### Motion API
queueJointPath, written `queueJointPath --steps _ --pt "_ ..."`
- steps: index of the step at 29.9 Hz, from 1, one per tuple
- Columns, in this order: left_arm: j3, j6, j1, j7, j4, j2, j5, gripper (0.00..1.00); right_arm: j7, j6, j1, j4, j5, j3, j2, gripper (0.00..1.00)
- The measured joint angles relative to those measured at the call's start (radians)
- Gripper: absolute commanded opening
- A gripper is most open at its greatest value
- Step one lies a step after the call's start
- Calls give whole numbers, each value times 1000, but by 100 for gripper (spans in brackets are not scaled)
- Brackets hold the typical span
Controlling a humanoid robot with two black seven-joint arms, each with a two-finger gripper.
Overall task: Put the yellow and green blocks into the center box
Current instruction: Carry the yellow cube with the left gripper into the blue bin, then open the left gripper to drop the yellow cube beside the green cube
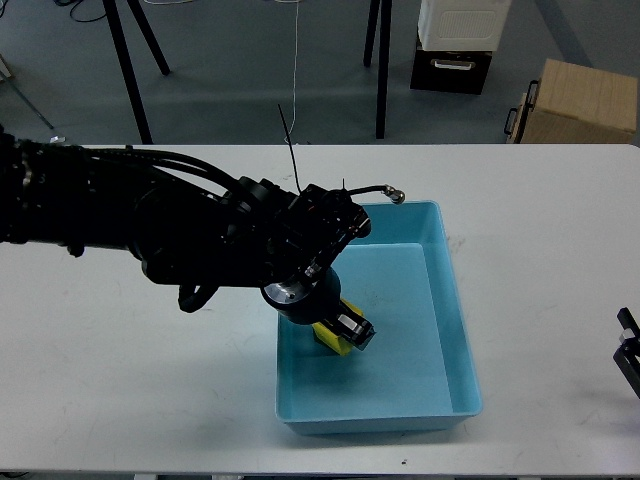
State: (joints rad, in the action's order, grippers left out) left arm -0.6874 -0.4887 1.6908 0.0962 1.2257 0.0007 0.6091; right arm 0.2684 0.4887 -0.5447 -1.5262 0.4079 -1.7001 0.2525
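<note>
Left hand (345, 332) reaches down into the center box (455, 330), fingers closed on the yellow block (330, 340). Block sits between the fingers, low over the tray floor, toward the tray's left side; cannot tell whether it touches the floor. Black arm crosses the bench (540, 210) from the left edge and hides the tray's left rim and far-left corner.

Green block: not visible anywhere in this view. One yellow block counted.

Right hand (628, 345): only a small dark piece shows at the right edge, above the bench, well apart from the tray. Cannot tell how its fingers stand.

Tray is light blue, shallow, one of it, lying a little right of the bench's middle; the rest of its floor is bare.

Beyond the far edge of the bench, on the floor: one white-and-black case (458, 45), one tan cardboard box (580, 100) to its right, and dark stand legs (381, 70).
</note>
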Motion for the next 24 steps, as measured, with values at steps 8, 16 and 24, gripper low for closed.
queueJointPath --steps 8,16,24 --pt "40 0 -35 -3 -36 -1 3 57 1 0 -10 0 -21 1 0 99" --pt "45 0 -60 -23 -72 -1 3 76 0 0 -9 0 -21 0 -1 99" --pt "45 0 -60 -30 -73 -1 2 97 0 0 -10 1 -21 -1 -1 99"
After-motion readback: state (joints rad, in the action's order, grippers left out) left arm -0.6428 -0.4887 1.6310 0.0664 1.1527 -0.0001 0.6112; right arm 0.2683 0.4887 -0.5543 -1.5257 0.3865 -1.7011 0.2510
